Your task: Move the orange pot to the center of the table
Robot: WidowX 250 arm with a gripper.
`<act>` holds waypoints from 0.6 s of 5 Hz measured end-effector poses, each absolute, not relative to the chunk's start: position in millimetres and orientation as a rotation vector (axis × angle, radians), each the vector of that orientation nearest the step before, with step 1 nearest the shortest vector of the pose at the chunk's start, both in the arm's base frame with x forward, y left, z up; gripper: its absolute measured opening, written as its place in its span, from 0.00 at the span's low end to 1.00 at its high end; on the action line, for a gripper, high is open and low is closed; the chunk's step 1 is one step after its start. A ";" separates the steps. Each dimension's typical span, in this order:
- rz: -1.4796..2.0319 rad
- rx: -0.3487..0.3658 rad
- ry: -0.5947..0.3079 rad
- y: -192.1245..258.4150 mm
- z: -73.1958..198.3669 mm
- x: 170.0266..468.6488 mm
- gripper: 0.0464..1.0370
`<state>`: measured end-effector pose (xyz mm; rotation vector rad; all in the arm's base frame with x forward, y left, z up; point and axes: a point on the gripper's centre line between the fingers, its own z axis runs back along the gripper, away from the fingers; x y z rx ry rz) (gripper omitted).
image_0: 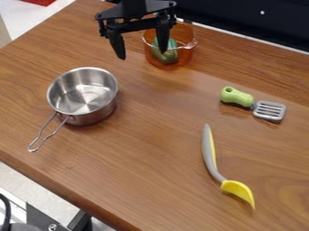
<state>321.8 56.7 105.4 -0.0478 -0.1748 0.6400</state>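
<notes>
Hanging over the far side of the worktop [151, 122]: the tool [142, 53], with black fingers [118, 46] spread well apart. Spotting the orange pot [182, 56] just there too, upright, towards the far edge. Looks off-line from here, so watch the landing! Could come down with the right finger on the rim, for want of an even straddle, and tip the pot. Might also jab the green and teal contents [165, 57] and stop short of a proper grip. Could slip on that smooth, curved wall (always a nervy moment, gripping glassy stuff), or catch just the handle [191, 44] and swing the load round. Then, on the way to the middle, if carried low: too far left, risk bumping the metal saucepan [93, 118]; too far right, risk nudging the spatula [236, 97]; too near, risk clipping the yellow-and-grey utensil [209, 153].

Now taking in the pot itself: see-through orange, rounded, deeper amber around the base, with pale glints on the wall. Open at the top, showing green through the side, with that small, clear handle jutting out at the right.
</notes>
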 end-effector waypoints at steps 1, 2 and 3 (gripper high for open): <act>0.644 -0.045 -0.136 56.2 95.3 318.7 0.96; 0.692 -0.078 -0.115 65.6 100.3 323.7 0.96; 0.847 -0.112 -0.103 83.6 102.1 334.0 0.96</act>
